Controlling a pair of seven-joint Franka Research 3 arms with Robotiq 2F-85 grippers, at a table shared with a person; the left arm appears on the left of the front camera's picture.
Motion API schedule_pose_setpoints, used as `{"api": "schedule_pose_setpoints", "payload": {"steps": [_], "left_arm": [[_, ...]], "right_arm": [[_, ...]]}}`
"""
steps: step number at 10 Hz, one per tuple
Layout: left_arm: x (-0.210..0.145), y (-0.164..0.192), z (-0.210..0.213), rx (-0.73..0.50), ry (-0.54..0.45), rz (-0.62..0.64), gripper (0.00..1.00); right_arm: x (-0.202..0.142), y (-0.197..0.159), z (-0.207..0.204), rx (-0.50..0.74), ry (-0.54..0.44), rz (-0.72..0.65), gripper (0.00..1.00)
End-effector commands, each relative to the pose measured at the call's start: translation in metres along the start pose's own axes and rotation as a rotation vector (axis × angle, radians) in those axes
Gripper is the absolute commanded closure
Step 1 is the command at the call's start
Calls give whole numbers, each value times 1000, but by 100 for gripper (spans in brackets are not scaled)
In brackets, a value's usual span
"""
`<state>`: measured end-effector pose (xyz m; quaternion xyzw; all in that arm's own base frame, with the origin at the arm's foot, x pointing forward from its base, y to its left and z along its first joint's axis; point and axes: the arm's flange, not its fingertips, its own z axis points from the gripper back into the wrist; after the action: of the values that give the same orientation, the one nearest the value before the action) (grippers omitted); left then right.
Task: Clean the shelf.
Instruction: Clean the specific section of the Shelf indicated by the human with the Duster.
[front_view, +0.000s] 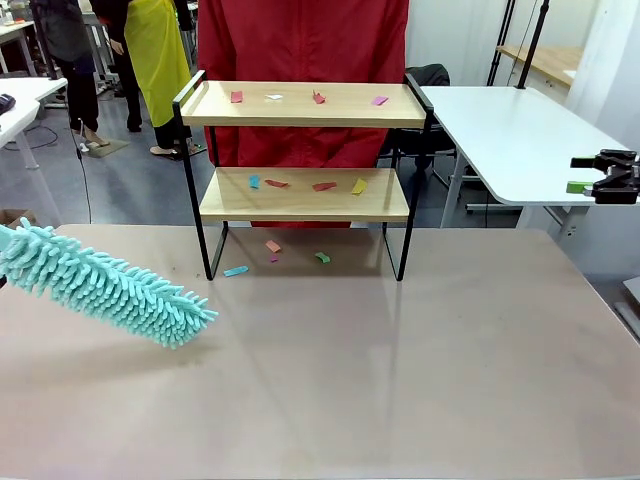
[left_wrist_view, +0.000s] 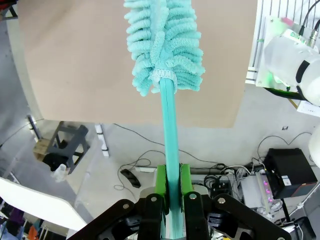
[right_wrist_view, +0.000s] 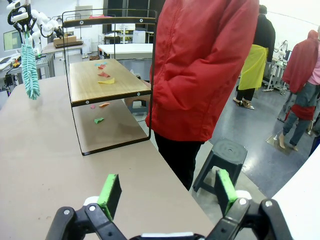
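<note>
Although the duster is already in hand, the sweeping looks not yet begun, since paper scraps lie on every level. Seen from the front, a 2-tier shelf (front_view: 340, 108) of light wooden boards in a thin black frame stands on the grey-brown table (front_view: 400, 380) at 12 o'clock, on the far side near a person (front_view: 300, 40) in a red jacket. About 4 small coloured paper scraps (front_view: 318, 97) lie on the upper board, about 4 more on the lower board, and a few on the table beneath it. At 9 o'clock a fluffy turquoise duster (front_view: 110, 285) hangs slantwise above the table, its tip pointing toward 4 o'clock and well apart from the shelf. In the left wrist view the left gripper (left_wrist_view: 170, 184) is clamped tight on the duster's turquoise handle (left_wrist_view: 170, 130), green pads (left_wrist_view: 160, 185) pressed to either side. At 3 o'clock, off the table's edge, the right gripper (right_wrist_view: 167, 192) hangs with its jaws spread wide and nothing between them. The step in hand appears to be bringing the duster to the shelf. The next move probably calls for raising the head toward 12 o'clock, levelling it over the upper board between the raised side rails, and brushing the scraps off without knocking the light frame.
</note>
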<state>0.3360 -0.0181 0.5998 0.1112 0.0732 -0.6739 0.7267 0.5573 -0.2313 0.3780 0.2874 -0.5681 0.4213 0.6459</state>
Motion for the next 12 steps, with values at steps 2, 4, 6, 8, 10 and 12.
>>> {"api": "schedule_pose_setpoints", "payload": {"steps": [2,4,6,8,10,12], "left_arm": [[-1,-2,2,-2,-1,1,87],[-1,-2,2,-2,-1,1,87],[-1,-2,2,-2,-1,1,87],[-1,-2,2,-2,-1,1,87],[-1,-2,2,-2,-1,1,87],[-1,-2,2,-2,-1,1,87]], "right_arm": [[8,0,-2,-1,10,-13,0],[8,0,-2,-1,10,-13,0],[8,0,-2,-1,10,-13,0],[8,0,-2,-1,10,-13,0],[8,0,-2,-1,10,-13,0],[8,0,-2,-1,10,-13,0]]}}
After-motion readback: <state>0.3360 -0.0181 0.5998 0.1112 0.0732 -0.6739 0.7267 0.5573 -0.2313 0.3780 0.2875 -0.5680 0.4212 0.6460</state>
